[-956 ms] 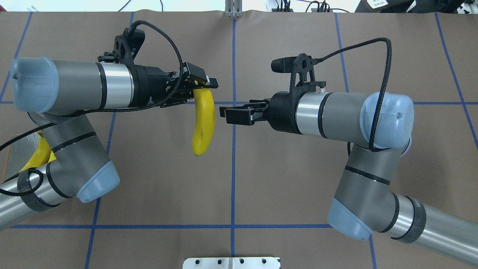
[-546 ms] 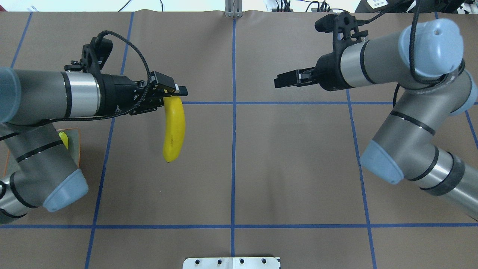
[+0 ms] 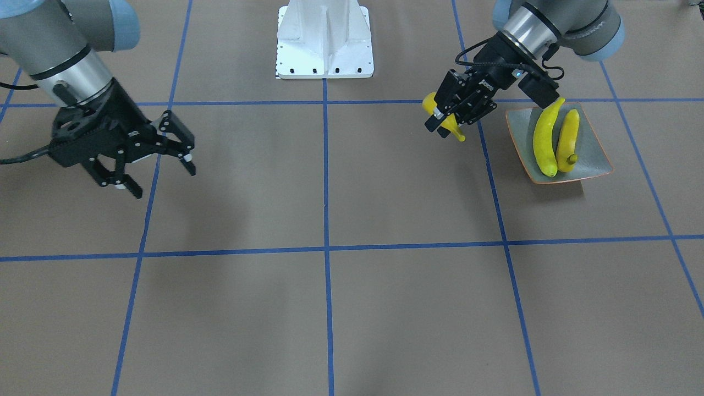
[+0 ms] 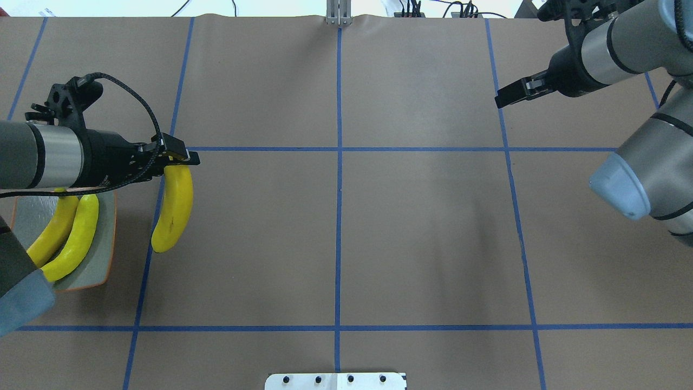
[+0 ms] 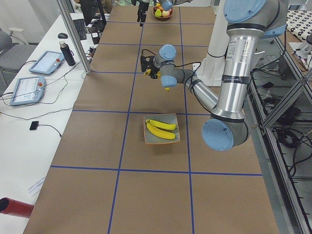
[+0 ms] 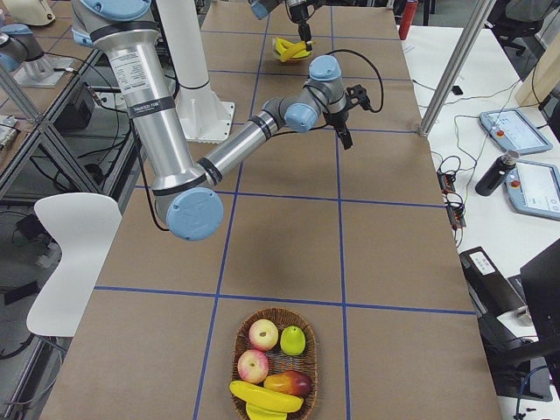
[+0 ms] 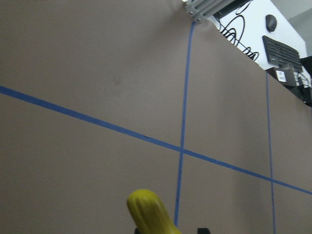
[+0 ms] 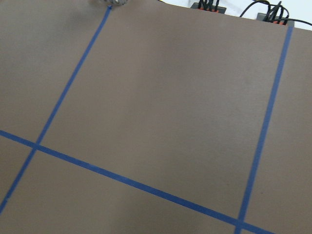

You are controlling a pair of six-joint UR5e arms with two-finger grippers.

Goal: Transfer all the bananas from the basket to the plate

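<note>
My left gripper (image 4: 184, 159) is shut on one end of a yellow banana (image 4: 173, 208) and holds it in the air just right of the plate (image 4: 106, 238). It also shows in the front view (image 3: 444, 124), where the held banana (image 3: 456, 132) sits left of the plate (image 3: 597, 151). Two bananas (image 4: 78, 238) lie side by side in the grey-green, orange-rimmed plate. The held banana's tip (image 7: 146, 209) shows in the left wrist view. My right gripper (image 3: 162, 179) is open and empty, far off at the table's other side. A wicker basket (image 6: 276, 359) holds two more bananas (image 6: 267, 398).
The basket also holds two apples (image 6: 262, 333), a green fruit (image 6: 292, 339) and a reddish fruit. The brown table has blue tape lines (image 4: 338, 162). The white robot base (image 3: 324, 44) stands at the near edge. The right wrist view shows only bare table.
My left arm has carried the banana leftward, up beside the plate. My right arm has swung away to the far right. The plate's two bananas are now uncovered.
</note>
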